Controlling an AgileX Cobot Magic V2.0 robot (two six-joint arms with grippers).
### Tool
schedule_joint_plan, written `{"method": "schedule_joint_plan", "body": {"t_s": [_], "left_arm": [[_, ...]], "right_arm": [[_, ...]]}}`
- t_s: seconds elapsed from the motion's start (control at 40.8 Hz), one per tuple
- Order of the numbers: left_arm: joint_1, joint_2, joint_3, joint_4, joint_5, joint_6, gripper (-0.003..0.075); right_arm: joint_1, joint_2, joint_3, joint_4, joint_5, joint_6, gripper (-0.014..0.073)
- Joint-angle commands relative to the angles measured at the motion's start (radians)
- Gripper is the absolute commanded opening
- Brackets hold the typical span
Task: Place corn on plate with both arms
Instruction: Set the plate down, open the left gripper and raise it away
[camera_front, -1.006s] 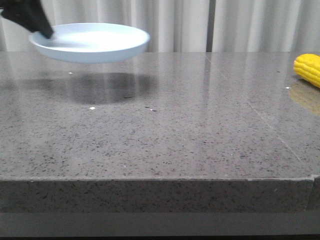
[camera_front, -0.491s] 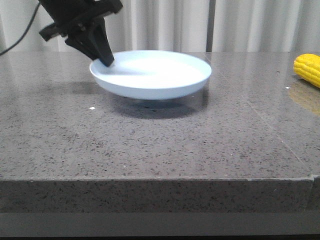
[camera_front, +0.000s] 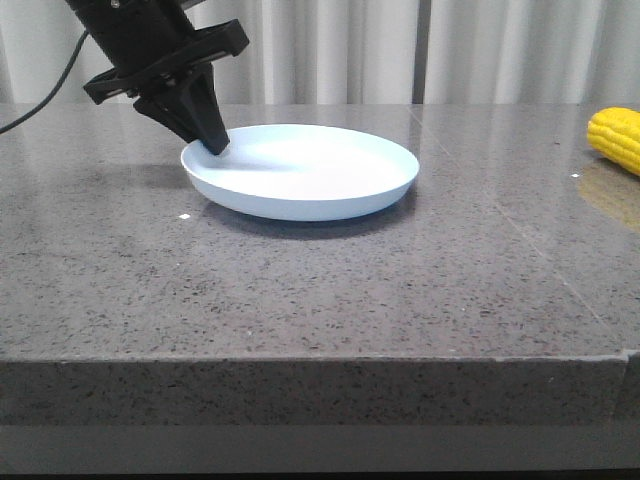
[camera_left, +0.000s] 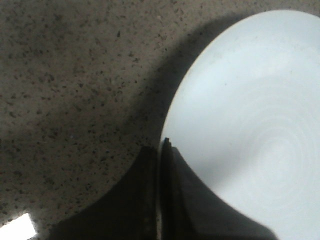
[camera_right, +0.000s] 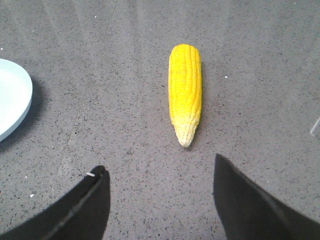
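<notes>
The pale-blue plate rests on the grey stone table near the middle, its far-left rim pinched by my left gripper, which is shut on it. In the left wrist view the two dark fingers of the left gripper clamp the rim of the plate. The yellow corn lies at the table's far right edge. In the right wrist view the corn lies on the table with its pale tip toward my open right gripper, which hovers short of it, empty. An edge of the plate shows there too.
The speckled grey table ends in a thick front edge. Pale curtains hang behind it. A black cable runs off the left arm at the far left.
My left gripper carried the plate from the far left, in the air, rightward and down; it now sits on the table near the middle. The corn has not moved.
</notes>
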Motion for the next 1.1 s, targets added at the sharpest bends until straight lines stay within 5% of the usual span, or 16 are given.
{"method": "schedule_joint_plan", "body": {"t_s": [0.0, 0.172, 0.417, 0.785, 1.079], "left_arm": [[-0.006, -0.051, -0.033, -0.034, -0.016, 0.002, -0.0015], [-0.006, -0.051, -0.033, -0.034, -0.008, 0.002, 0.0121], [-0.006, -0.051, -0.033, -0.034, -0.008, 0.002, 0.0465], [-0.051, -0.173, -0.033, 0.062, -0.021, 0.004, 0.0473], [-0.257, -0.381, -0.007, 0.461, 0.028, -0.162, 0.0473]], "right_arm": [[-0.001, 0.010, -0.024, -0.014, -0.067, -0.003, 0.0479], [-0.001, 0.010, -0.024, -0.014, -0.067, -0.003, 0.0479], [-0.001, 0.010, -0.024, -0.014, -0.067, -0.003, 0.0479], [-0.001, 0.010, -0.024, -0.014, -0.067, -0.003, 0.0479], [-0.001, 0.010, -0.024, -0.014, -0.067, -0.003, 0.0479]]}}
